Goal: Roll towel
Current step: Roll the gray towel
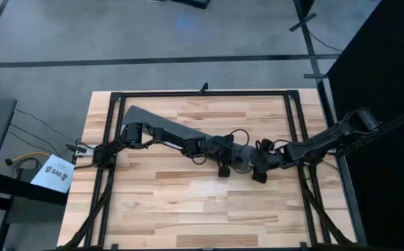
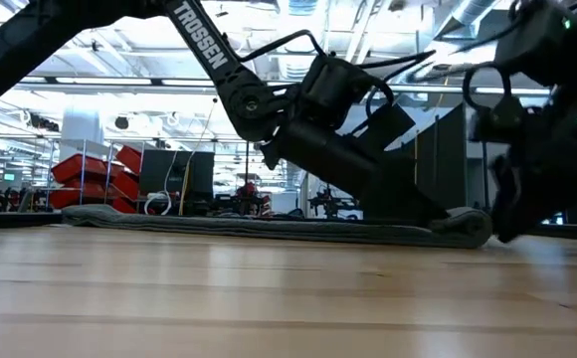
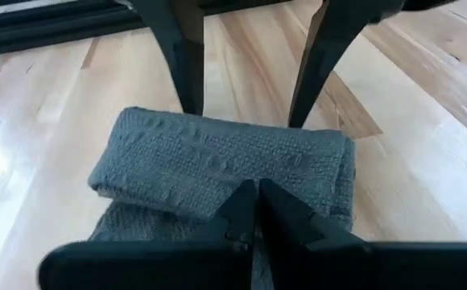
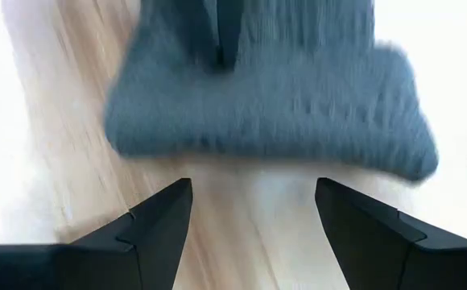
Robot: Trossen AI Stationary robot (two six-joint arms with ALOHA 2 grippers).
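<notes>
- Wooden table (image 1: pixel 188 209): bears a dark grey towel (image 1: pixel 161 127), folded into a long strip, one end folded over.
- Left gripper (image 3: pixel 256 211): fingers pressed together on the towel's folded-over end.
- Right gripper (image 4: pixel 254 211): fingers wide apart, just beside that end.

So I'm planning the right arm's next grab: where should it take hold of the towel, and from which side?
Probably the folded-over end of the towel, approached head-on from the right. That thick end faces the open right gripper; the left gripper, shut, rests on it.
</notes>
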